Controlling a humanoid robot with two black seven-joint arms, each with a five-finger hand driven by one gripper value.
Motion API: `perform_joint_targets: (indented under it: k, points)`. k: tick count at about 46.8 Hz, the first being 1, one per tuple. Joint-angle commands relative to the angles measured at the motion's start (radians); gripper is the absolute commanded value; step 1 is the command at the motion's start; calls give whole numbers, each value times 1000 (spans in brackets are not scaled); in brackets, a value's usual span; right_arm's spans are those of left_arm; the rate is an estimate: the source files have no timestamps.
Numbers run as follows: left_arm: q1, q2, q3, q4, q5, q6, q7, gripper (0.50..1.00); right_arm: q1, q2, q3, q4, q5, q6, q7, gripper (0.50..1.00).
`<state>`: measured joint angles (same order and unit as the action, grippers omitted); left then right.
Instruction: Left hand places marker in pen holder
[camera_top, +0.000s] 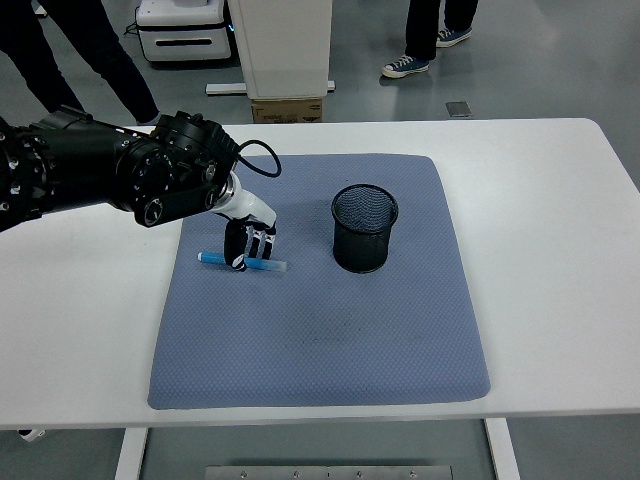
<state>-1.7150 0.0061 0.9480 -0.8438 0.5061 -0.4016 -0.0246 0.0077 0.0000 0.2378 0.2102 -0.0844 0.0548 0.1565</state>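
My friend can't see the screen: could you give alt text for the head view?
A black robot arm's left hand closes its fingers on a blue marker lying on a blue-grey mat. An empty black mesh pen holder stands upright to its right, on a white table.

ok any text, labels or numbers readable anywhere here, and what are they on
None can be read.
Blue marker: no print visible on the barrel.
Black mesh pen holder: no label.
Blue mat and white table: plain.
Left hand: no markings legible.
Cardboard box behind the table: too small to tell.
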Motion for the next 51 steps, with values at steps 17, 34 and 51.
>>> perform_joint_targets:
  k: [17,34,51]
  points:
    - [6,-6,0,-1,5,1,14,575,0,0,0,0,0,-1,0,1000]
    - [12,-6,0,0,5,1,14,590,0,0,0,0,0,0,0,1000]
    - [12,-6,0,-5,5,0,14,596,0,0,0,0,0,0,0,1000]
